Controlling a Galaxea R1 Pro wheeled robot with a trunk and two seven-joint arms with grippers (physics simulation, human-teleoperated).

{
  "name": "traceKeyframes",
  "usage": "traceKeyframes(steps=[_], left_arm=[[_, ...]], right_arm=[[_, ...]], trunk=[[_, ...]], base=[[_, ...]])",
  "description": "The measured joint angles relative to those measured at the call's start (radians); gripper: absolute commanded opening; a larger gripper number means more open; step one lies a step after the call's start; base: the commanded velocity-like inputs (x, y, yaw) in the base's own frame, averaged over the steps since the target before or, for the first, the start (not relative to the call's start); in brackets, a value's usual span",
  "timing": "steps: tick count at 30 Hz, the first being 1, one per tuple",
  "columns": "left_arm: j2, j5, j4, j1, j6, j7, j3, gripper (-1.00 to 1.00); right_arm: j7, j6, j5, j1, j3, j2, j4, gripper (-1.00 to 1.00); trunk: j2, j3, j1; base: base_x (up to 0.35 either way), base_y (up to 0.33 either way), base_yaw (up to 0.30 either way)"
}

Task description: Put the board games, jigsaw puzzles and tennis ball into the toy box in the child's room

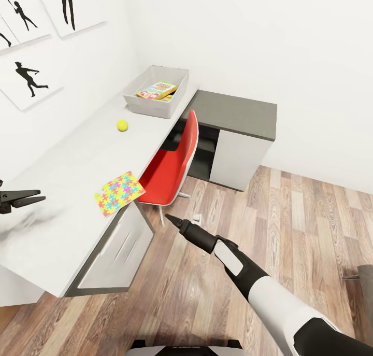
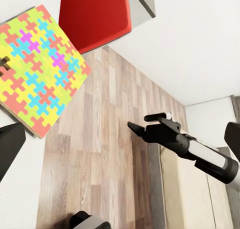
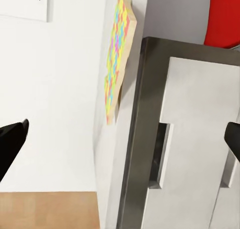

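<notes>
Tools [image 1: 26, 198] [image 1: 173, 220] spread, empty; no legible lettering on box [image 1: 156, 90] in bin [image 1: 135, 101].

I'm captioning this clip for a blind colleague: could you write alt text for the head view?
A colourful jigsaw puzzle overhangs the edge of a long light-grey table, with a tennis ball farther along and a toy box holding a board game at the far end. A red chair stands alongside; both grippers hang empty.

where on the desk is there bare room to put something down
Bare top lies between the tennis ball and the jigsaw puzzle, and from the puzzle back to the wall. The far end is crowded by the toy box.
</notes>
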Motion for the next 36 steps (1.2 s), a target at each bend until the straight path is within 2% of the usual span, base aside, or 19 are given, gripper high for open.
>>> traceKeyframes(steps=[11, 36], left_arm=[[0.016, -0.004, -0.004, 0.0, -0.003, 0.0, 0.0, 1.0], [0.025, -0.007, 0.011, 0.0, -0.01, 0.0, 0.005, 1.0]], right_arm=[[0.008, -0.002, -0.004, 0.0, -0.005, 0.001, -0.002, 1.0], [0.005, -0.005, 0.001, 0.0, -0.011, 0.0, -0.003, 1.0]], trunk=[[0.0, 0.0, 0.0], [0.0, 0.0, 0.0]], base=[[0.0, 0.0, 0.0], [0.024, 0.041, 0.0]])
